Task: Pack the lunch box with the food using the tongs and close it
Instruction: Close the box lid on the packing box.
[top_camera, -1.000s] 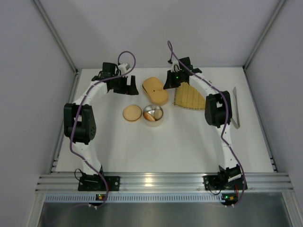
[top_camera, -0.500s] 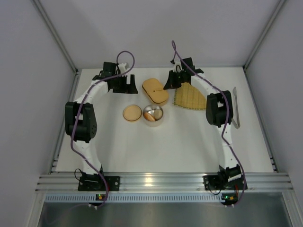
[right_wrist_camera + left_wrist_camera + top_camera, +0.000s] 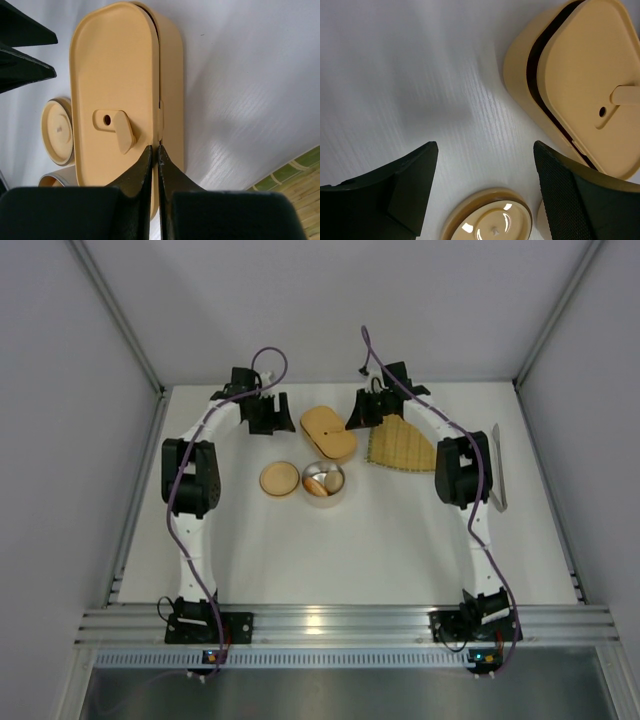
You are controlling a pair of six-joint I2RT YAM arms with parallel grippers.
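Note:
The tan oval lunch box (image 3: 328,432) lies at the back of the table with its lid on; a dark gap shows along the lid's edge (image 3: 540,55). My left gripper (image 3: 266,416) hangs open just left of it, nothing between its fingers (image 3: 485,146). My right gripper (image 3: 362,412) is shut, its tips (image 3: 154,148) resting at the seam on the box's right side (image 3: 120,100). Pale food pieces (image 3: 319,487) sit in a round metal container (image 3: 338,472). The silvery tongs (image 3: 497,465) lie at the far right, apart from both grippers.
A round tan lid (image 3: 279,479) lies flat beside the container, also under my left gripper (image 3: 490,220). A yellow woven mat (image 3: 400,445) lies right of the lunch box. Grey walls close in the table on three sides.
My left arm has swung inward, carrying its gripper right, closer to the lunch box, with its jaws slightly narrower. The right arm has stayed put.

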